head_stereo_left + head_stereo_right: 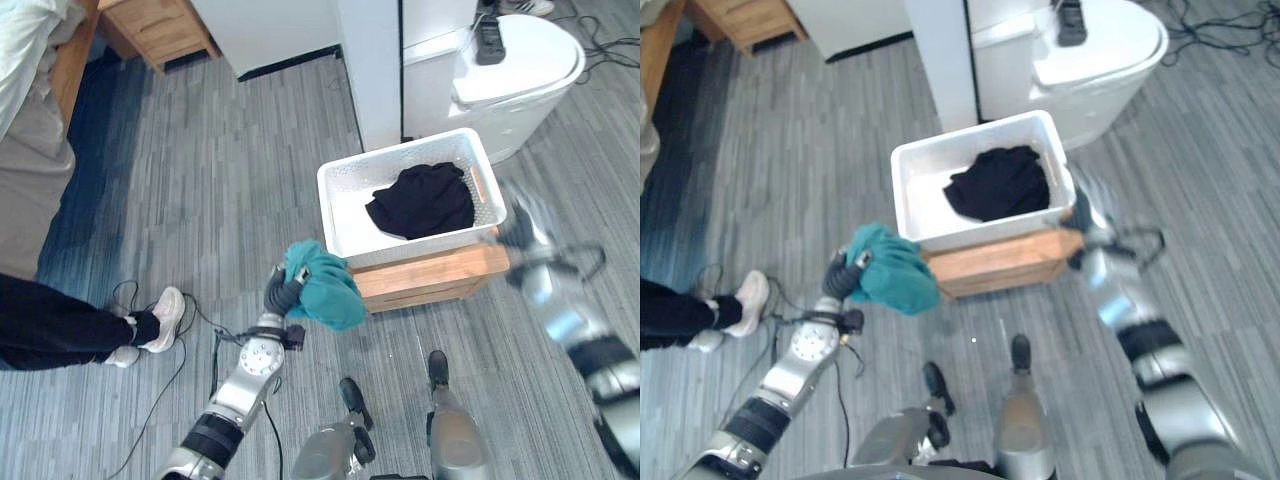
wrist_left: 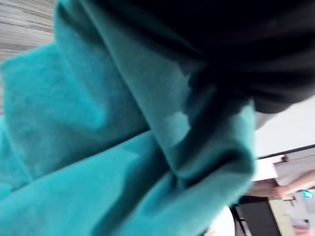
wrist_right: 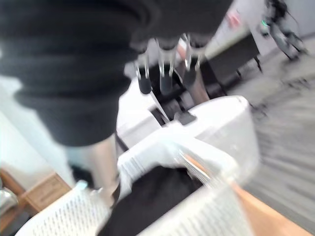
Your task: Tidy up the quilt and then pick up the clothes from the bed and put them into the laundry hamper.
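The white laundry hamper (image 1: pixel 342 181) sits on a low wooden stand (image 1: pixel 432 274) and holds 1 black garment (image 1: pixel 421 199) against its right end. The left hand (image 1: pixel 281 291) is closed around a bunched teal garment (image 1: pixel 324 284), held up above the floor just left of the stand. The right hand (image 3: pixel 167 63) hangs by the hamper's right end, fingers straight and holding nothing.

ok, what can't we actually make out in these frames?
- Left hand fingers: wrapped in the teal garment, both eye views and the left wrist view.
- Right hand: motion-blurred beside the white hamper in the eye views.
- Black garment: a crumpled heap, type unclear.
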Controlling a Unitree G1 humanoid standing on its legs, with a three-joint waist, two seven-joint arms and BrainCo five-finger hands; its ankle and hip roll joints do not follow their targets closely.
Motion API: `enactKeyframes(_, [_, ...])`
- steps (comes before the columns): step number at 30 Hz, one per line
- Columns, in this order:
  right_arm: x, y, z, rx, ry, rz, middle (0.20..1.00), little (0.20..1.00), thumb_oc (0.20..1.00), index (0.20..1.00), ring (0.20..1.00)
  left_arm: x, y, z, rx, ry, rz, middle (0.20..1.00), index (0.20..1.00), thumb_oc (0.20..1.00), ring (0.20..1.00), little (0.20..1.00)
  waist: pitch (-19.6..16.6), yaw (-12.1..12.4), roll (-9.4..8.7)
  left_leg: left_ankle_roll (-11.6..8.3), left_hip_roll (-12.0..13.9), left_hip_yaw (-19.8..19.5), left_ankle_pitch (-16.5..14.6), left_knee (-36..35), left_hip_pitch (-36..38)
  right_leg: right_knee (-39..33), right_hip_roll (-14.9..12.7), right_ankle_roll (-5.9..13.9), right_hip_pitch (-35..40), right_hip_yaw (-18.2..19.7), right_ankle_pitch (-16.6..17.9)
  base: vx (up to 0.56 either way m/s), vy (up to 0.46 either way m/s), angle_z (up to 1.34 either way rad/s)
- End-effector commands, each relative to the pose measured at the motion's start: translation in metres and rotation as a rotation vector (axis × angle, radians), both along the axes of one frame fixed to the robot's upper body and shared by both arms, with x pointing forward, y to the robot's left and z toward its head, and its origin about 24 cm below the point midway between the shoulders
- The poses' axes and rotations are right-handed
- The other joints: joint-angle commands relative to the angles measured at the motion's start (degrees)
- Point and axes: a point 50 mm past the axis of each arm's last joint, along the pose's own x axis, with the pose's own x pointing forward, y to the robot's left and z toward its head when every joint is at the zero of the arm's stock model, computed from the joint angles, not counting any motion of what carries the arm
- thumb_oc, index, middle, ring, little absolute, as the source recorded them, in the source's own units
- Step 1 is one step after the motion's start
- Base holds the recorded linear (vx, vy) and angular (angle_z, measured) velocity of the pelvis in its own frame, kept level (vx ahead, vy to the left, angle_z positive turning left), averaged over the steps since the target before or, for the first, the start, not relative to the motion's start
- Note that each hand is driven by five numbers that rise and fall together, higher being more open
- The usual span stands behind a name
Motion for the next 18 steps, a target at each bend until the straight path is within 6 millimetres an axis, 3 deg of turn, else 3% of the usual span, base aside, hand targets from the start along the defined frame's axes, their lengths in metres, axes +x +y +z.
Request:
enactKeyframes(1, [-0.011,-0.010,-0.008,-0.069,0.006,-0.028,1.000,1.000,1.000,1.000,1.000,0.008,-0.002,0.038,-0.097,-0.182,-0.039,0.200,0.200,0.200,0.200,0.200,-4.3,-2.5,-2.37,-3.67,2.7,1.4,-5.2,0.1,4.2,1.3,-2.1,7.88,-1.0,2.5,-4.9,0.06,0.065,-0.35])
enactKeyframes(2, [-0.037,-0.027,-0.044,-0.052,0.138,-0.088,1.000,1.000,1.000,1.000,1.000,0.010,0.001,0.073,-0.140,-0.320,-0.067,0.200,0.200,0.200,0.200,0.200,-4.5,-3.8,-2.83,-3.71,2.8,1.8,-5.8,0.1,5.0,1.2,-2.0,8.08,-0.5,2.9,-5.2,0.01,0.019,-0.35])
enactKeyframes(3, [-0.037,-0.027,-0.044,-0.051,0.138,-0.088,1.000,1.000,1.000,1.000,1.000,0.009,0.002,0.073,-0.139,-0.320,-0.068,0.200,0.200,0.200,0.200,0.200,-4.6,-3.7,-2.92,-3.72,2.8,1.9,-5.5,0.1,4.9,1.1,-1.9,7.98,-0.7,3.0,-5.0,0.04,0.031,-0.27])
enactKeyframes(7, [-0.087,-0.045,-0.101,0.028,0.360,-0.187,1.000,1.000,1.000,1.000,1.000,0.015,0.016,0.118,-0.152,-0.515,-0.012,0.200,0.200,0.200,0.200,0.200,-5.4,-5.6,-3.99,-3.92,3.0,2.8,-6.0,0.1,6.1,1.2,-1.7,8.03,-0.3,3.9,-5.3,0.04,0.015,-0.18])
enactKeyframes(8, [-0.105,-0.049,-0.122,0.084,0.456,-0.226,1.000,1.000,1.000,1.000,1.000,0.031,0.024,0.131,-0.048,-0.547,0.068,0.200,0.200,0.200,0.200,0.200,-5.0,-6.8,-4.49,-4.00,3.0,3.2,-6.2,0.1,6.2,1.6,-1.5,8.27,-0.8,4.6,-5.5,0.00,0.031,-0.15])
enactKeyframes(10, [-0.112,-0.049,-0.128,0.103,0.486,-0.234,1.000,1.000,1.000,1.000,1.000,0.039,0.027,0.137,0.010,-0.555,0.103,0.200,0.200,0.200,0.200,0.200,-4.7,-7.1,-4.86,-4.07,3.0,3.4,-5.8,0.1,5.9,1.9,-1.4,8.23,-1.4,5.0,-5.2,-0.03,0.024,-0.28])
enactKeyframes(13, [-0.159,-0.054,-0.165,0.137,0.690,-0.292,1.000,1.000,1.000,1.000,1.000,0.101,0.042,0.170,0.358,-0.489,0.312,0.200,0.200,0.200,0.200,0.200,-1.4,-11.0,-6.41,-4.59,2.6,4.5,-4.4,0.1,3.3,3.9,-1.8,9.00,-5.9,6.7,-4.7,-0.08,0.029,-0.20])
enactKeyframes(18, [-0.168,-0.050,-0.180,0.216,0.736,-0.360,1.000,1.000,1.000,1.000,1.000,0.122,0.053,0.173,0.344,-0.357,0.376,0.200,0.200,0.200,0.200,0.200,0.7,-12.4,-6.55,-4.54,2.1,4.9,-3.7,0.1,1.1,4.4,-1.6,9.19,-8.9,8.1,-3.8,-0.04,0.011,-0.22])
